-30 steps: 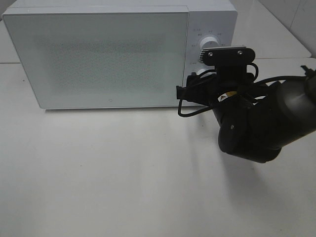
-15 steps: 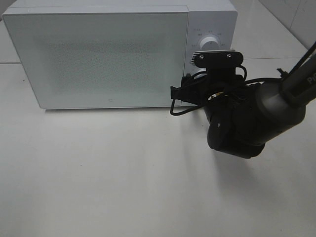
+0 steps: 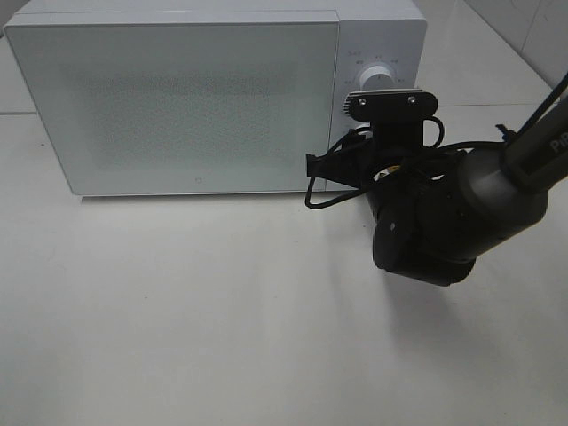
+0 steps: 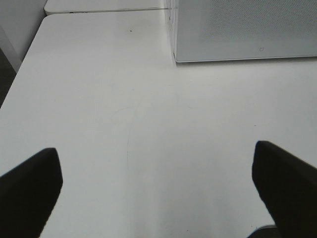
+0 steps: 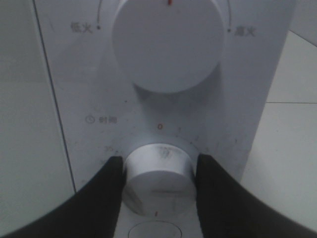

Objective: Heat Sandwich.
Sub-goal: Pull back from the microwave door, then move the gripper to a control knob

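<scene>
The sandwich is out of view; the white microwave (image 3: 177, 98) has its door closed. In the right wrist view my right gripper (image 5: 158, 191) has its two dark fingers (image 5: 106, 193) pressed against either side of the lower timer knob (image 5: 158, 176), below the larger upper power knob (image 5: 168, 44). In the high view the right arm (image 3: 435, 222) reaches to the control panel (image 3: 377, 62) and its wrist camera hides the gripper. My left gripper (image 4: 158, 193) is open and empty above the bare white table (image 4: 124, 114).
The microwave's lower front corner (image 4: 178, 57) lies ahead of the left gripper. A black cable (image 3: 324, 191) loops off the right wrist close to the door's right edge. Table seams (image 3: 497, 106) run behind the right arm.
The right arm has moved left and in toward the control panel. Its wrist now covers the lower knob, which showed a second ago. Little moved in the last half second.
</scene>
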You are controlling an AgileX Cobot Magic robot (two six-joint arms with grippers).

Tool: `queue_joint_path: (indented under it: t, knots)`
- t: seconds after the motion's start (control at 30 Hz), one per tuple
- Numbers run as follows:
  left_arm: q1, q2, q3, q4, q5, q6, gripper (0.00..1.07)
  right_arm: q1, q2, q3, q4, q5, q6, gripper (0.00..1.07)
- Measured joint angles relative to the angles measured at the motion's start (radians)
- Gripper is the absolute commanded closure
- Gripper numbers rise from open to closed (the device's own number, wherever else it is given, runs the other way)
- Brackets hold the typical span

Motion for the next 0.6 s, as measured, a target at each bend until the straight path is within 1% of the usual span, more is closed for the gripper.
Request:
queue_joint_path:
  t: [0.4,0.53,0.6]
  knots:
    - [0.000,0.000,0.000,0.000,0.000,0.000,0.05,0.000,0.001,0.000,-0.001,-0.001,0.017,0.97]
    - [0.000,0.000,0.000,0.000,0.000,0.000,0.05,0.000,0.001,0.000,-0.002,-0.003,0.071,0.97]
    - [0.000,0.000,0.000,0.000,0.000,0.000,0.05,0.000,0.001,0.000,-0.003,-0.003,0.157,0.97]
